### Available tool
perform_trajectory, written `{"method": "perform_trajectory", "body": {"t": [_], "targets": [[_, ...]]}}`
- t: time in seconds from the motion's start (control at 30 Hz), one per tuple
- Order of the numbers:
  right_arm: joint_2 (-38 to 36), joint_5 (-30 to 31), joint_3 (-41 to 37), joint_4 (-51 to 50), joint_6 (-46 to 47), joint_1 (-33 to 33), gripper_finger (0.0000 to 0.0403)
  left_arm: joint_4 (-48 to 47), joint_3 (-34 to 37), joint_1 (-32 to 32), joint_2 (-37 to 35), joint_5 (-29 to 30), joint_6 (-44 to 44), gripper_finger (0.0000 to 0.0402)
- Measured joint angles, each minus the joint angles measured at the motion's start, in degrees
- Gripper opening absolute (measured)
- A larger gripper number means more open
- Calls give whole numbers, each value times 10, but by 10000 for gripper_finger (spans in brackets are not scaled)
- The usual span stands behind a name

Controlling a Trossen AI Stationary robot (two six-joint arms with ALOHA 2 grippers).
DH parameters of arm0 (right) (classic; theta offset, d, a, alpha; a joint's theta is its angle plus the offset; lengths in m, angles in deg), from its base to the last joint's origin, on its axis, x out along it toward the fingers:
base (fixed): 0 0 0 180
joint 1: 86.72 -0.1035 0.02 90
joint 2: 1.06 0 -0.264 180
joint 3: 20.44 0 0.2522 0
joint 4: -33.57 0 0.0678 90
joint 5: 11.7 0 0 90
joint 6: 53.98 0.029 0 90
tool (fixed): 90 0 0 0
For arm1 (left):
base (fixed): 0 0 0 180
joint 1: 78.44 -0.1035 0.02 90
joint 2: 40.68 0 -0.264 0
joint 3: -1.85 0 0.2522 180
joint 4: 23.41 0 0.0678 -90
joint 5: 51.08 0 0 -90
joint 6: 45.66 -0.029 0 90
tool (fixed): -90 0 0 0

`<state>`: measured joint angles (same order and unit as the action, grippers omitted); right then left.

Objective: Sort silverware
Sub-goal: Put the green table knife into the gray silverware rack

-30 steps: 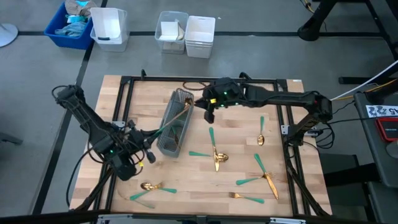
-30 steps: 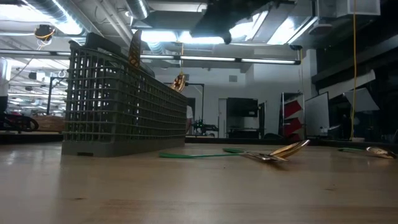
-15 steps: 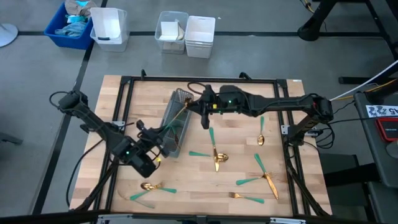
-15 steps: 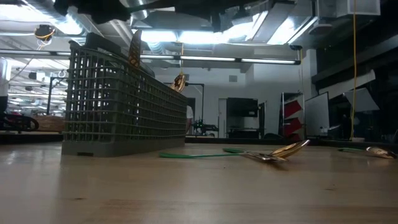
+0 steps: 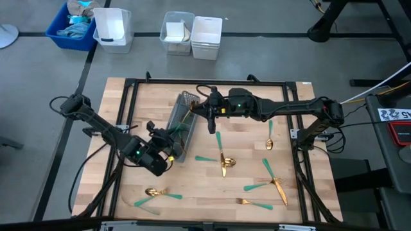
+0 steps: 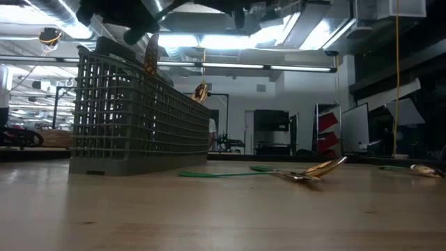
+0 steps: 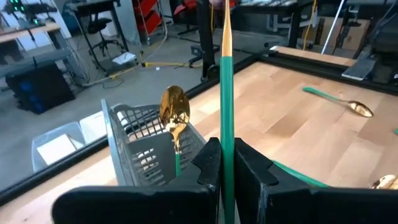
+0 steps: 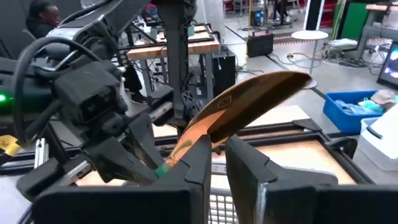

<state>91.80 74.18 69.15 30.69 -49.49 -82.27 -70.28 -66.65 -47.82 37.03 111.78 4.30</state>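
Observation:
One knife (image 5: 183, 122), gold blade and teal handle, hangs in the air over the grey mesh caddy (image 5: 187, 99), and both grippers hold it. My right gripper (image 5: 202, 110) is at its blade end by the caddy's far right side. My left gripper (image 5: 168, 142) is at its handle end by the caddy's near end. In the left wrist view a gold spoon (image 7: 174, 113) stands upright in the caddy (image 7: 134, 149). In the low view the caddy (image 6: 132, 118) stands on the table and gold heads (image 6: 150, 56) stick out above its rim. My left gripper (image 7: 227, 167) pinches the knife's teal handle (image 7: 227, 124) between its two fingers. It comes from the table's near left side, and the handle runs on straight ahead past the fingertips. The knife is lifted clear. My right gripper (image 8: 219, 163) pinches the knife's gold blade (image 8: 217, 127) between its two fingers, coming from the table's right. The blade's rounded end (image 8: 292, 81) sticks out past the fingers, and the handle end slants away toward my left gripper (image 8: 146, 155).
Loose silverware lies on the table right of and nearer than the caddy: a crossed pair (image 5: 222, 160), a spoon (image 5: 270, 138), pieces at the near right (image 5: 273, 179) (image 5: 253, 204) and near left (image 5: 154, 192). Bins (image 5: 207, 35) stand beyond the far edge.
My left gripper has kept hold of the knife's handle and moved a little right and down. My right gripper shifted a little toward the left over the caddy early on, then stayed. The knife has stayed in the air above the caddy.

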Motion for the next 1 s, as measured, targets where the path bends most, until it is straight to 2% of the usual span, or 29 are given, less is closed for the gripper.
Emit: {"method": "perform_trajectory", "body": {"t": [0.37, 0.7, 1.0], "targets": [[0, -66, 0, -1, -18, -6, 49, 40, 0, -42, 7, -73, -67, 12], [39, -71, 1, -15, -35, -25, 49, 36, 0, -61, 15, -136, -86, 17], [77, -73, 0, -18, -18, -27, 49, 37, 0, -83, 27, -166, -115, 33]]}}
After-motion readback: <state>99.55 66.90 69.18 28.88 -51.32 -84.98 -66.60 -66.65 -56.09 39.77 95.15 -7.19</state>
